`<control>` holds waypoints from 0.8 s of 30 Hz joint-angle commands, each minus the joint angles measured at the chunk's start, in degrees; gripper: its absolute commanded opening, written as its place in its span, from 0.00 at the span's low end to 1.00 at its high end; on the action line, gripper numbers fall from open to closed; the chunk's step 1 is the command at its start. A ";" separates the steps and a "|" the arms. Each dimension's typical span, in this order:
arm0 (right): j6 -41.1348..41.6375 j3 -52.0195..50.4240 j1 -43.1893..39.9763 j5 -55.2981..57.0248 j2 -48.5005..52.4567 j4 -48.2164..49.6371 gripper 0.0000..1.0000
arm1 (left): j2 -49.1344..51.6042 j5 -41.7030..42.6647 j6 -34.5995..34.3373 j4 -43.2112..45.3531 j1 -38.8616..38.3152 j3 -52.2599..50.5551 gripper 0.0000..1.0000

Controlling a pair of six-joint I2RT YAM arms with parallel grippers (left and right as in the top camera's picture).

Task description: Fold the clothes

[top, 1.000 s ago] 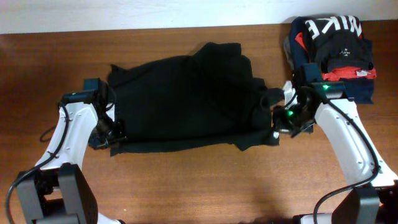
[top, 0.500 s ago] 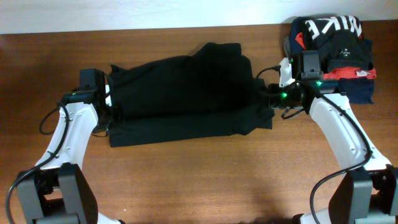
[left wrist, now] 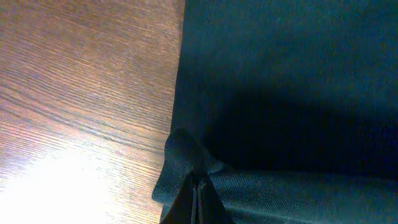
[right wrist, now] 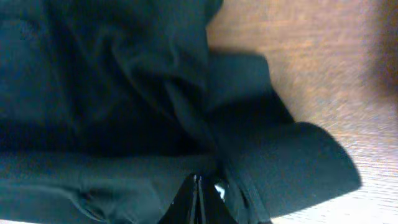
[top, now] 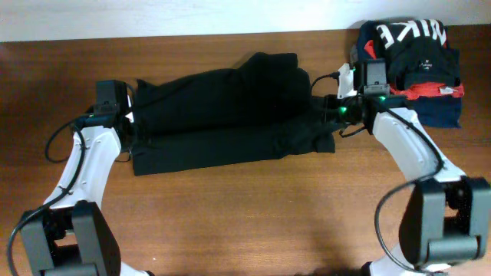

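Note:
The clothes, a black polo shirt [top: 230, 107], lie spread across the middle of the table with the near hem doubled back toward the far side. At the shirt's left edge my left gripper [top: 132, 129] is shut on a pinch of fabric. The left wrist view shows its closed fingertips [left wrist: 198, 190] clamping a fold of the black cloth [left wrist: 298, 74] beside bare wood. At the right edge my right gripper [top: 325, 109] is also shut on fabric. In the right wrist view its tips [right wrist: 198, 186] grip the bunched cloth [right wrist: 93, 74] near a sleeve [right wrist: 292, 162].
A stack of folded navy, red and black garments with white NIKE lettering [top: 414, 54] sits at the back right corner, close behind the right arm. The wooden table [top: 230, 222] shows bare in front of the shirt. A white wall edge runs along the far side.
Both grippers moved toward the far side, carrying the shirt's near edge with them. The near hem now lies folded over, and the shirt looks narrower front to back.

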 commanded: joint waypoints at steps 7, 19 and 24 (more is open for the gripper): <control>-1.77 3.45 -0.07 -0.98 -0.13 -2.36 0.72 | -0.85 -5.73 -0.52 0.92 0.48 -0.02 0.94; -12.04 35.17 -0.04 -1.01 0.63 -15.78 0.86 | 0.98 13.05 7.85 -2.32 4.24 23.04 0.99; -13.60 35.17 0.79 -1.16 3.13 -14.62 0.86 | 10.10 13.20 10.45 -4.59 4.24 31.28 0.99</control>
